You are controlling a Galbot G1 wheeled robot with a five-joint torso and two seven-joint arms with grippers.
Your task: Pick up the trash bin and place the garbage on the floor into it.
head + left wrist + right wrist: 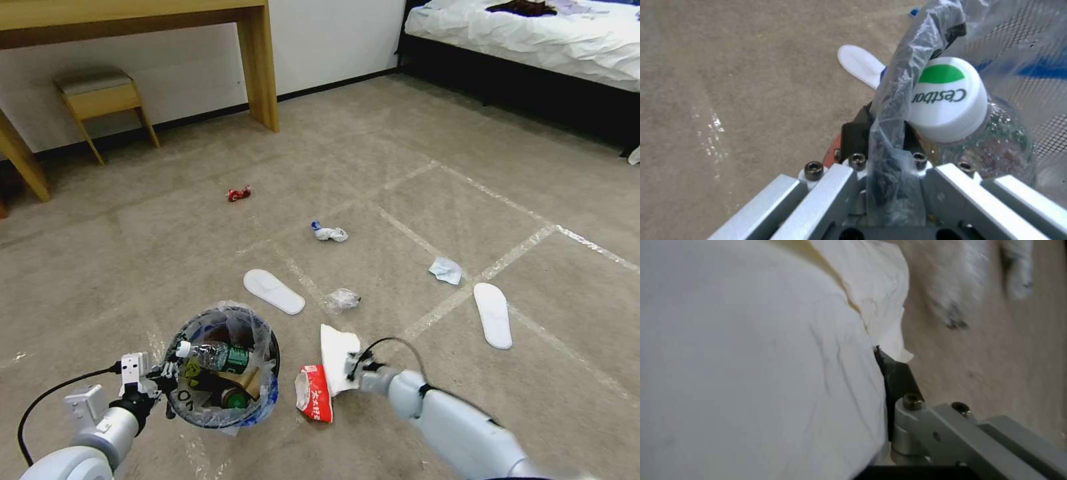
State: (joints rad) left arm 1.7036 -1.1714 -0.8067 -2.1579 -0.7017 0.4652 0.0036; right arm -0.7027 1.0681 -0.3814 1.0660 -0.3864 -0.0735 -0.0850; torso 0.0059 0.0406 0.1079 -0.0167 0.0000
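Beside the trash bin, on its right, the right gripper was clamped on a white sheet of paper next to a red-white carton. On the bin's left, the left gripper pinched its bagged rim, a clear plastic bottle lying inside.

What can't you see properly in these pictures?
- Right gripper: in the head view and right wrist view the white paper covers its fingertips, so the grip itself is hidden.
- Bottom of the trash bin: in the head view a bottle and other rubbish cover it.
- Bin rim in the left gripper: in the left wrist view the plastic bag wraps it.
- Red wrapper: head view, too small to read.
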